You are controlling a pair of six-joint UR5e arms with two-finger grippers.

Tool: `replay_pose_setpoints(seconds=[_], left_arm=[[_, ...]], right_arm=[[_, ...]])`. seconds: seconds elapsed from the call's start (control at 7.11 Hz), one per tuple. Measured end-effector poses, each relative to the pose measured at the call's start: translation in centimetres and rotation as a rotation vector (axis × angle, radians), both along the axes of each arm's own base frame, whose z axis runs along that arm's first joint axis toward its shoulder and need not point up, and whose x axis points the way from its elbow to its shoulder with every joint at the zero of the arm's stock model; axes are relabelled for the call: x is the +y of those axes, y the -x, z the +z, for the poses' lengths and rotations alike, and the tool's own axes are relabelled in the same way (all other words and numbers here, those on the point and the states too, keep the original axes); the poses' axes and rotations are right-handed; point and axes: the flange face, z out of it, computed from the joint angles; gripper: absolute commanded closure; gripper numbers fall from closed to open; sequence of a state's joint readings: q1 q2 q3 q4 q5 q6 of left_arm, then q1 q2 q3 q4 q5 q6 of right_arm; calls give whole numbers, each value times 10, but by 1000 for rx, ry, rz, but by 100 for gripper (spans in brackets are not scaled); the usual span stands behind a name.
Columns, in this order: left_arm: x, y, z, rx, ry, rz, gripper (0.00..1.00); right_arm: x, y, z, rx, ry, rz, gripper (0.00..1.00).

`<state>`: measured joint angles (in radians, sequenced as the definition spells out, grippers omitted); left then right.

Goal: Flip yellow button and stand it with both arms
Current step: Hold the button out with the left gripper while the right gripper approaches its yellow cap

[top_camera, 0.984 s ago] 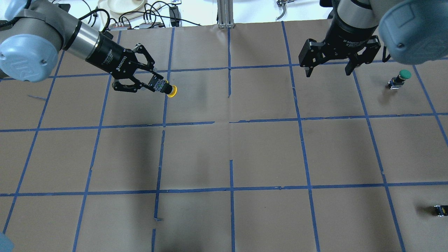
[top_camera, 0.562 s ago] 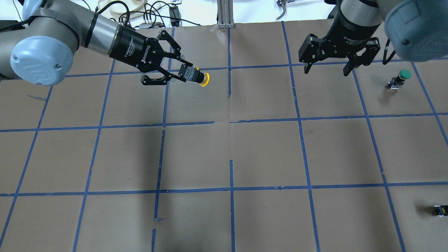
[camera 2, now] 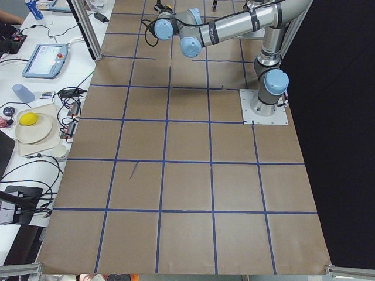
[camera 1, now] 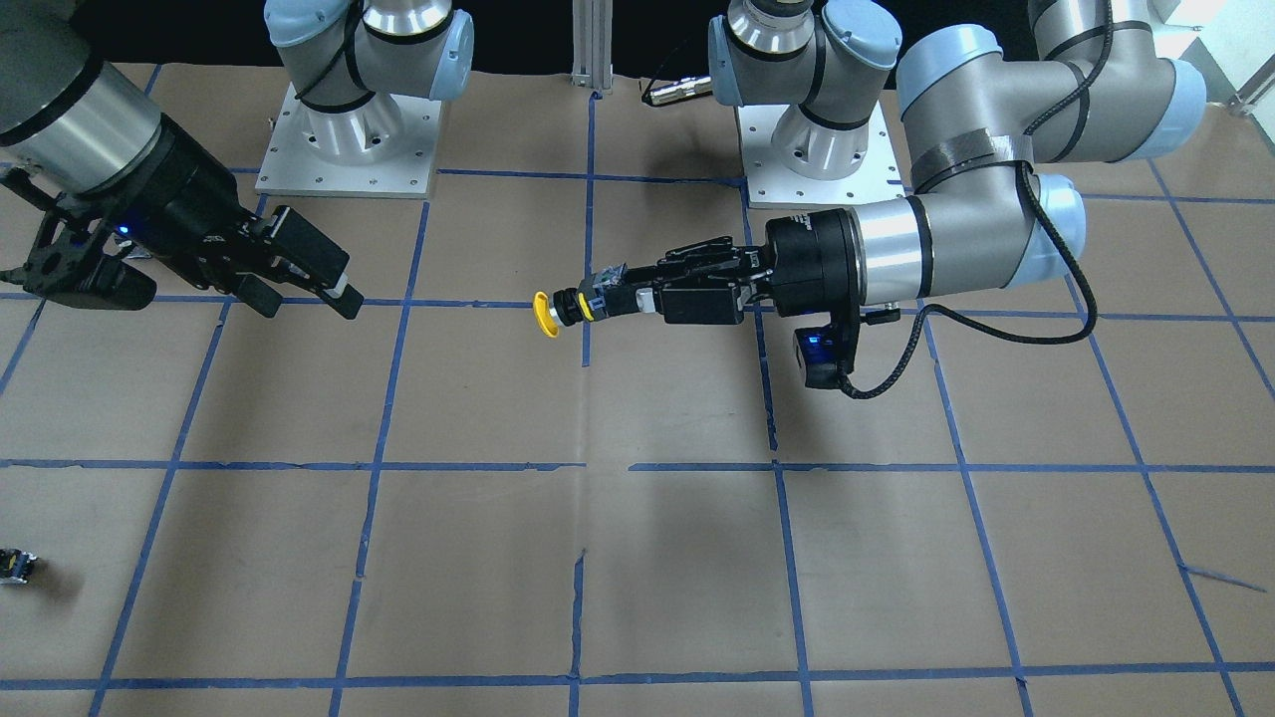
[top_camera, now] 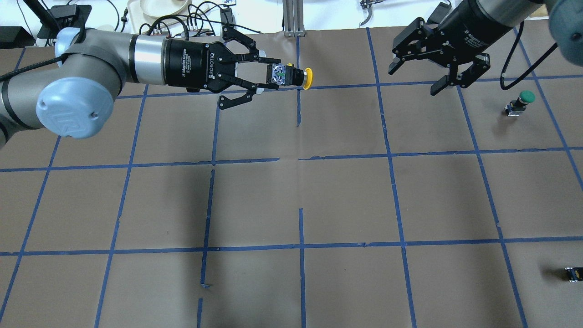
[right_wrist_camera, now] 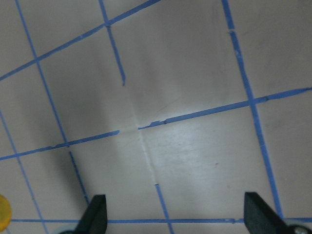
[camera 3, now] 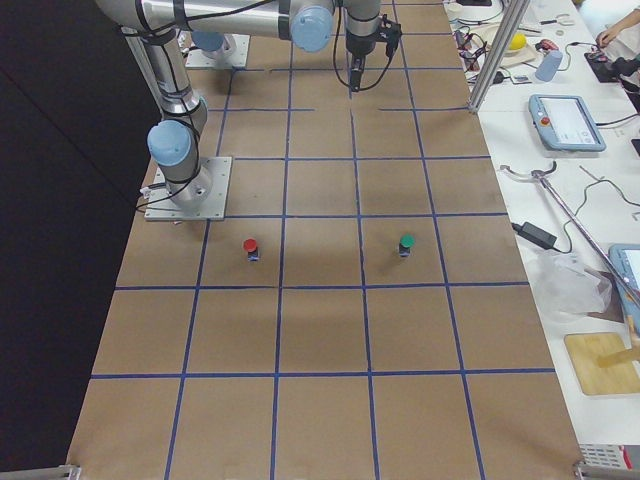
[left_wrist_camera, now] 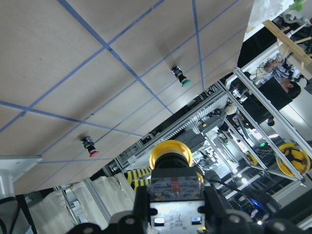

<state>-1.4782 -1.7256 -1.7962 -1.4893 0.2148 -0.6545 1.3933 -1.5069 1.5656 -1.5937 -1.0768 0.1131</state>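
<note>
The yellow button [top_camera: 301, 77] is held sideways in the air over the table's far middle, its cap pointing toward my right arm. My left gripper [top_camera: 274, 74] is shut on its black-grey block base. It also shows in the front view, where the gripper [camera 1: 626, 295] holds the button [camera 1: 548, 315]. In the left wrist view the yellow cap [left_wrist_camera: 170, 151] stands out past the fingers [left_wrist_camera: 142, 204]. My right gripper [top_camera: 415, 78] is open and empty, well apart from the cap on its left. In the right wrist view the open gripper [right_wrist_camera: 176, 215] faces the table and the cap [right_wrist_camera: 3, 213] shows at the left edge.
A green-capped button [top_camera: 523, 101] stands upright at the far right. A red-capped button [camera 3: 251, 247] stands near the right arm's base. Brown paper with blue tape grid [top_camera: 300, 205] covers the table.
My left arm has carried the yellow button right and farther back, up to the centre line. My right gripper has turned and tilted toward it, still open.
</note>
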Motion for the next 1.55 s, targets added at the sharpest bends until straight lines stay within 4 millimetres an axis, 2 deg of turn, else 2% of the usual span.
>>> replay_pose_setpoints(seconds=[0.28, 0.56, 0.98, 1.12, 1.27, 1.41, 1.55], left_arm=[[18, 5, -16, 157, -36, 48, 100], [35, 20, -33, 228, -39, 48, 100], [45, 37, -37, 257, -33, 23, 100], [49, 51, -36, 272, -29, -1, 100], [52, 60, -33, 291, -24, -15, 100], [52, 63, -31, 301, -23, -20, 100], [52, 65, -29, 305, -24, -22, 100]], right_arm=[[-12, 21, 0, -243, 11, -61, 0], [-24, 26, 3, -449, 37, -107, 0], [-29, 35, 8, -619, 53, -166, 0], [-28, 32, 2, -641, 42, -169, 0], [-27, 26, -17, -677, 12, -175, 0], [-22, 19, -37, -723, -20, -186, 0], [-13, 12, -45, -747, -39, -191, 0]])
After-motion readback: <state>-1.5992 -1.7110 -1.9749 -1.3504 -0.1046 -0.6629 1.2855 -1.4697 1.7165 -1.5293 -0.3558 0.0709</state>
